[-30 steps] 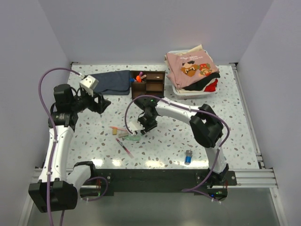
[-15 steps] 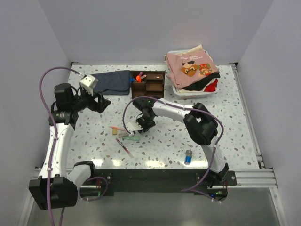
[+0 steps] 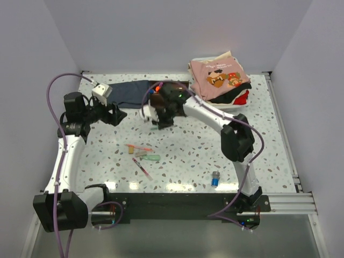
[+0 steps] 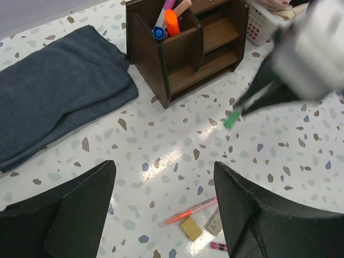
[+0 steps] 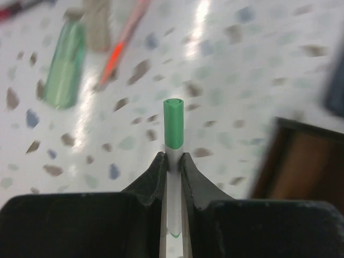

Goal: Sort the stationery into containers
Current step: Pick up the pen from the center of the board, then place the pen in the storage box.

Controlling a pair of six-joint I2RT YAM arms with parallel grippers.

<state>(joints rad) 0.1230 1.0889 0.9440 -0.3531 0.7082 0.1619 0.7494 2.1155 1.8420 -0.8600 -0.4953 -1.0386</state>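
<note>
- We judge the green-capped pen (image 5: 173, 122) light, stiff and slick-barrelled. It is best gripped mid-barrel, or it may pivot.
- The right claw (image 5: 172, 159) pinches its pale barrel just below the cap, at frame centre, with the cap poking past the fingertips.
- The organiser (image 5: 303, 161) sits near, at that frame's right edge.
- We see the left claw (image 4: 164, 172) spread and empty.
</note>
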